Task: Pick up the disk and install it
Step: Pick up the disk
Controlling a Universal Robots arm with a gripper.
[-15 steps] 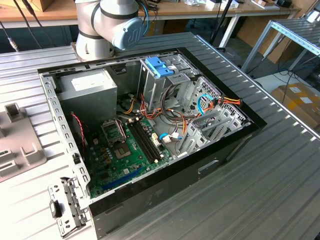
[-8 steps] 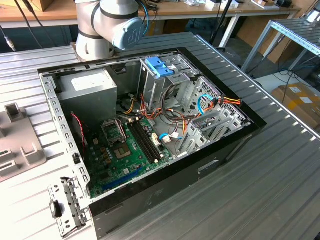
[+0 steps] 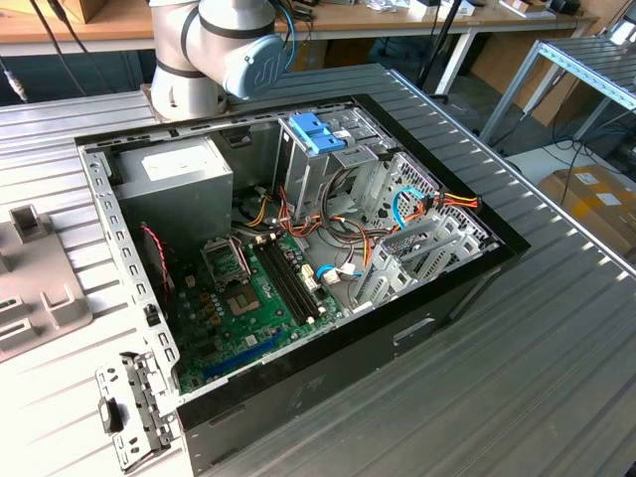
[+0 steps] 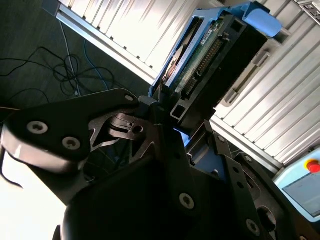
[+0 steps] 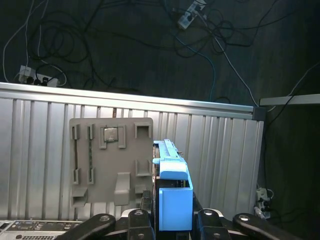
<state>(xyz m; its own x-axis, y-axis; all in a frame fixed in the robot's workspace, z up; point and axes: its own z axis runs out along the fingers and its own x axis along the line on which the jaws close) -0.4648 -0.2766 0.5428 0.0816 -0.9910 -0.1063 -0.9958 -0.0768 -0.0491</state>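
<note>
Exterior view first: my arm (image 3: 214, 50) shows as a thick grey joint with a blue cap at the far edge of the ribbed metal table (image 3: 556, 328), just behind the open computer case (image 3: 328, 363). Inside the case the green motherboard (image 3: 253, 298) lies flat. The grey power supply (image 3: 184, 184) sits in the corner nearest my joint, and the drive cage (image 3: 318, 134) with its light-blue top stands beside it among orange and black cables. At the exterior view's left, a grey fixture plate (image 3: 30, 288) rests on the table.

Over to the first wrist view: my gripper (image 5: 170, 202) is clamped on the disk (image 5: 172, 167), with one black finger on each side. The fingers (image 5: 146, 202) pinch it on edge, its blue plastic rail facing the camera. I'm looking straight down past it. The disk overlaps one edge of that grey fixture plate, and the dark floor with loose cables lies beyond the table's rim. The disk is held clear of the table.

Second wrist view now: the disk juts out from my black linkage, green circuit board and connector row showing.
</note>
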